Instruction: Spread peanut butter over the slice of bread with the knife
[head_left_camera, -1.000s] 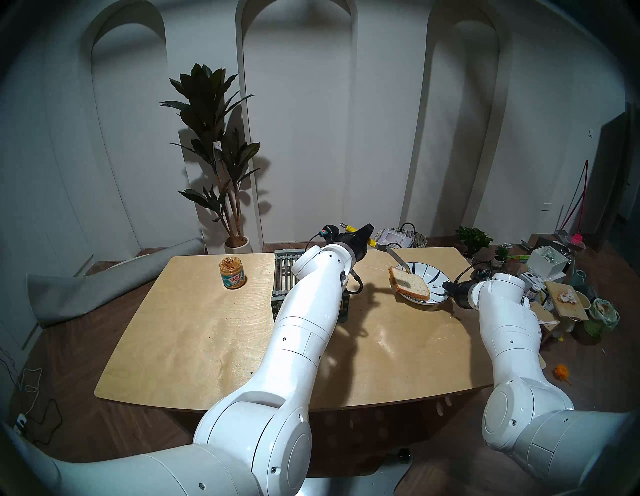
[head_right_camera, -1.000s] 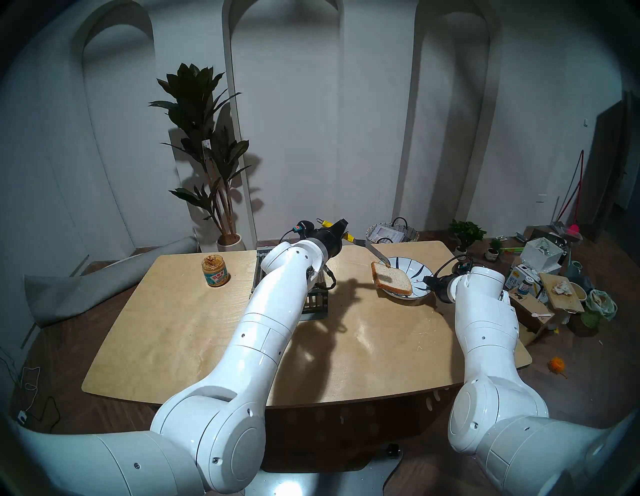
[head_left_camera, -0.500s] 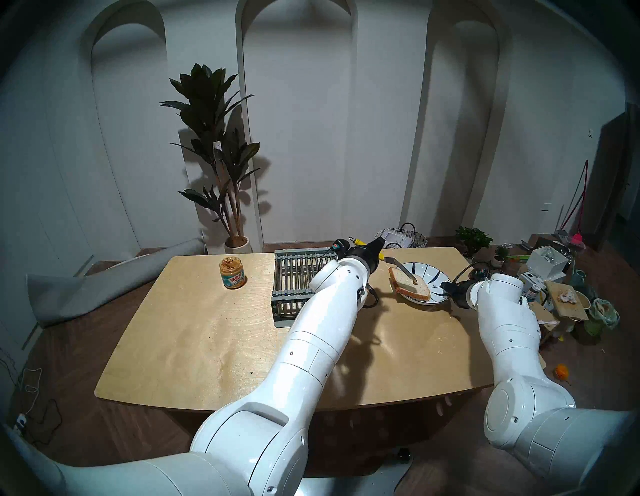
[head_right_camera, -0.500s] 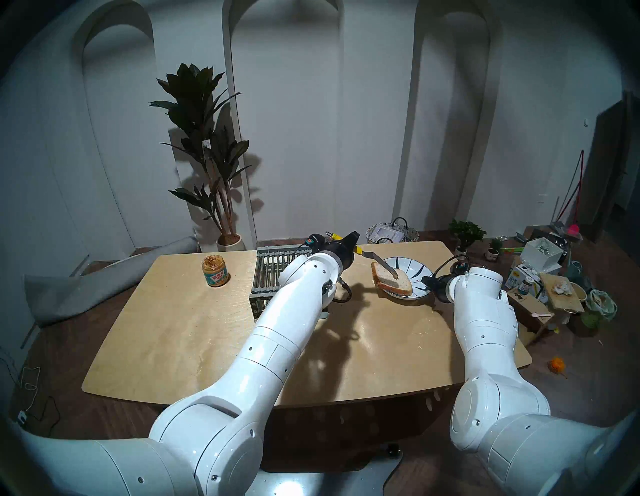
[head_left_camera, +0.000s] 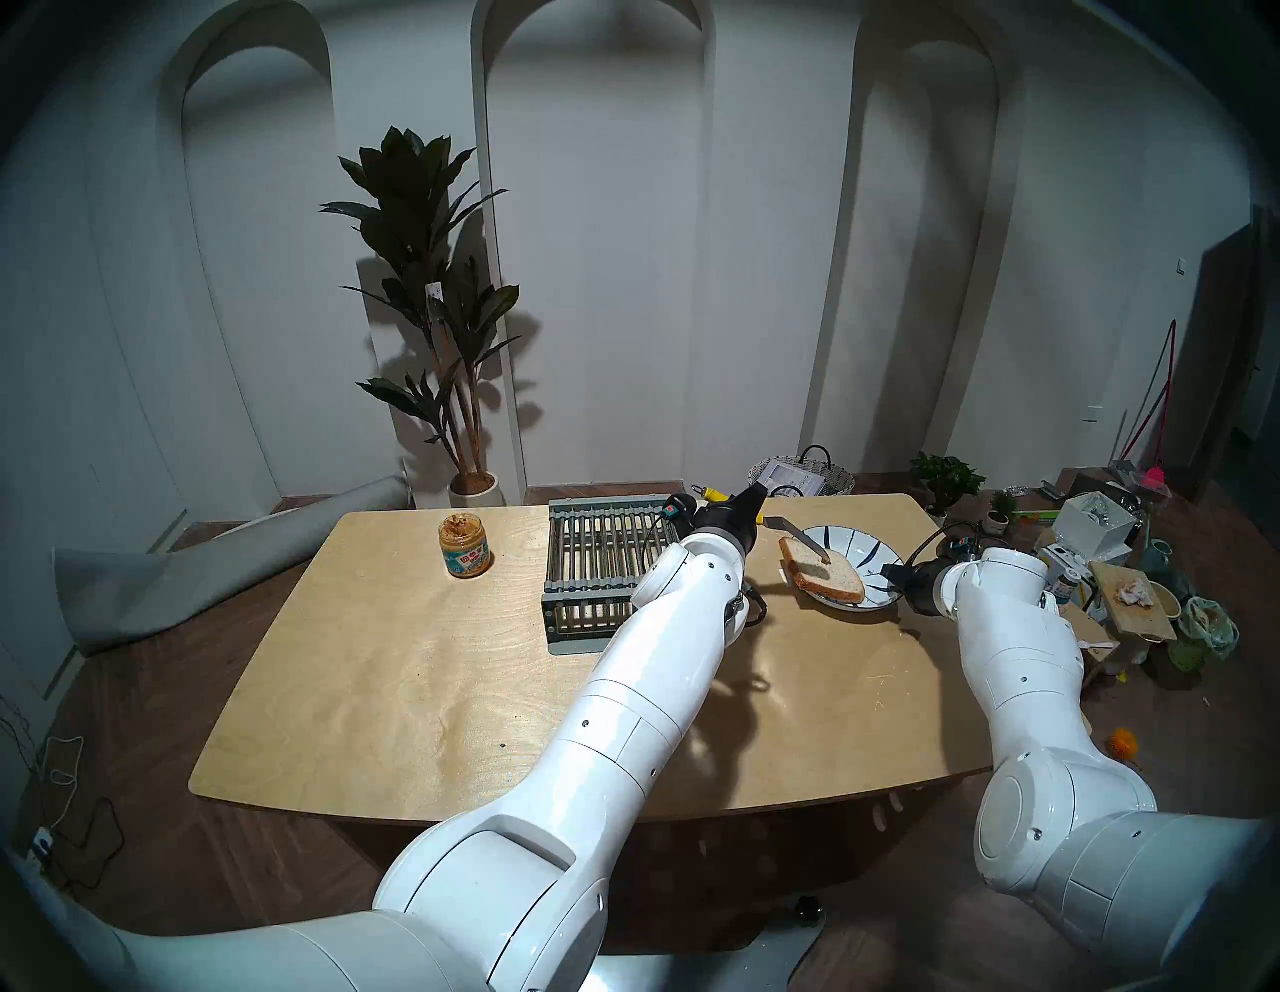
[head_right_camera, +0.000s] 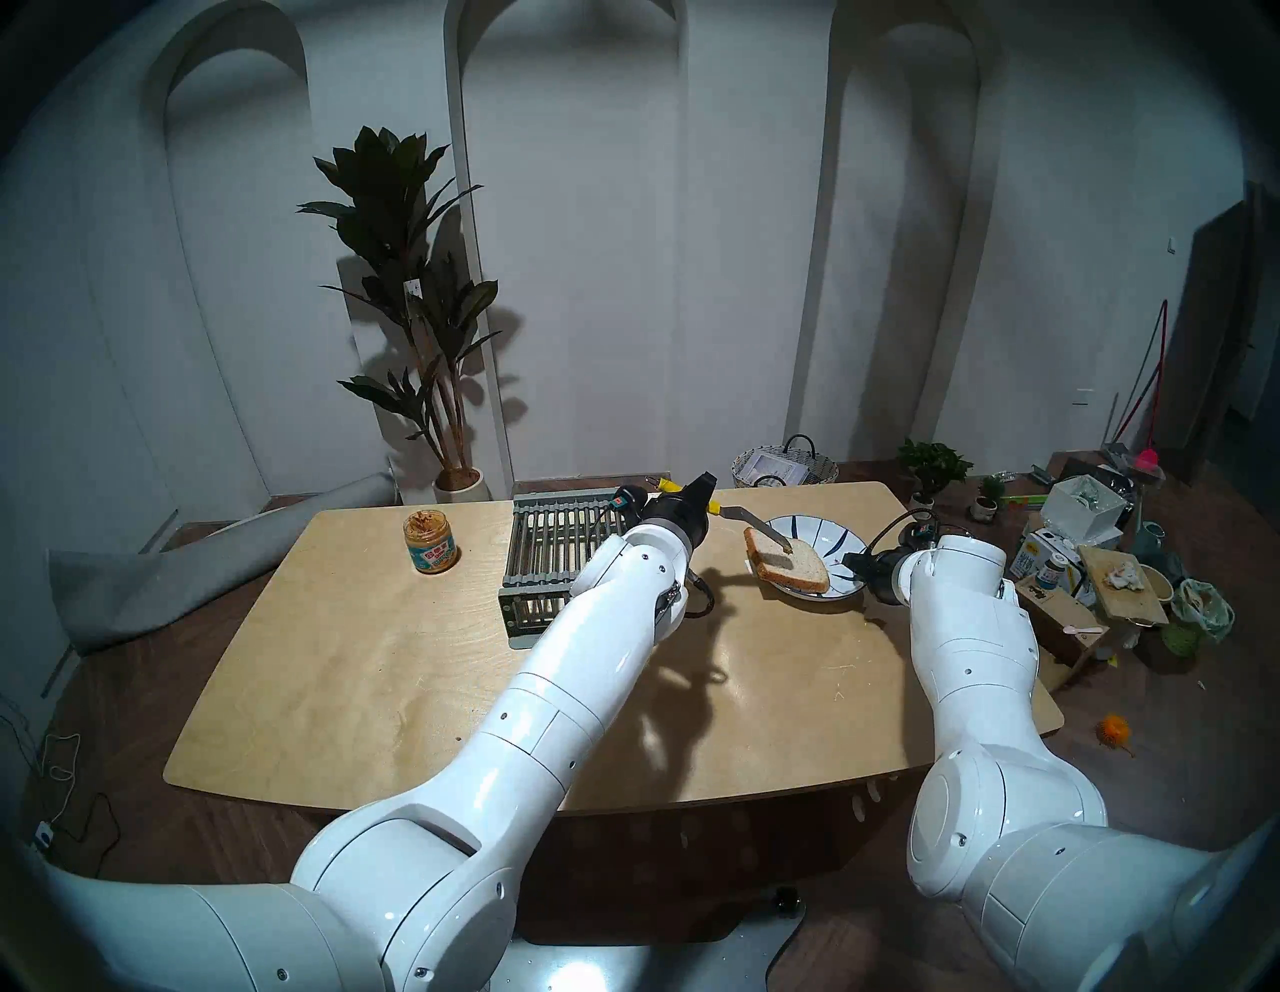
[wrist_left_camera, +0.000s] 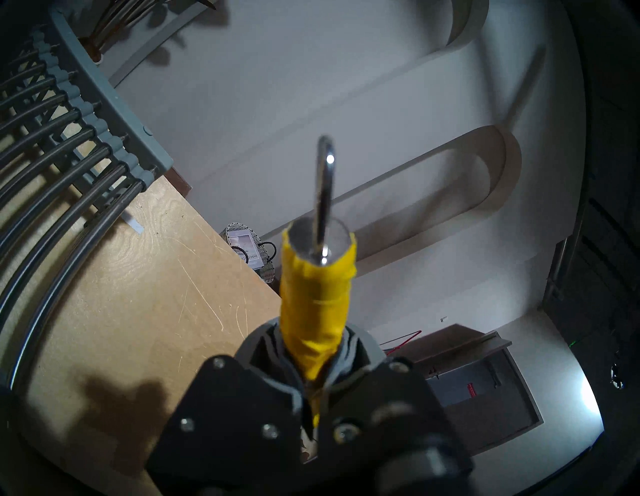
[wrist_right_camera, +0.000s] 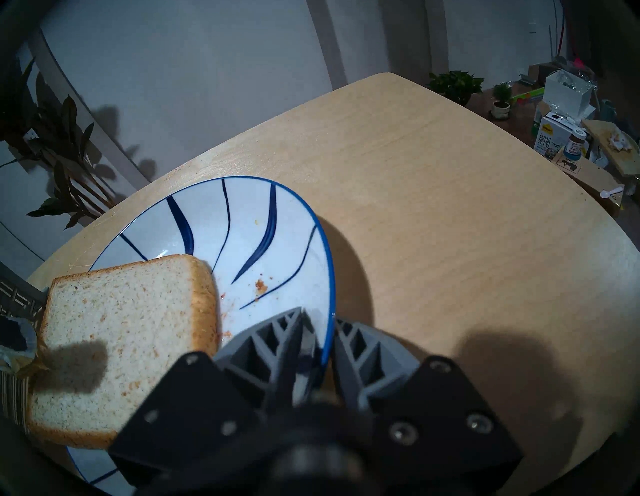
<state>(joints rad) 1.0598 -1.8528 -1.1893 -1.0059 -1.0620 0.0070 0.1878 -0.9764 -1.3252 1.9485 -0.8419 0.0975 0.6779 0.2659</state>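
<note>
My left gripper is shut on the yellow handle of the knife. The dark blade slants down to the right, and its tip is at the top face of the slice of bread, near the middle. The bread lies on the left half of the white blue-striped plate, overhanging its left rim. My right gripper is shut on the plate's right rim, one finger on each side. The wrist views show the handle and the bread. The peanut butter jar stands open at the far left.
A grey slatted rack stands between the jar and the plate, just left of my left wrist. A wicker basket sits on the floor beyond the table's far edge. Clutter lies on the floor to the right of the table.
My left arm has swung to the right, uncovering the rack. The knife tip has moved from the bread's far corner to the middle of its top face. The right gripper has kept its hold.
</note>
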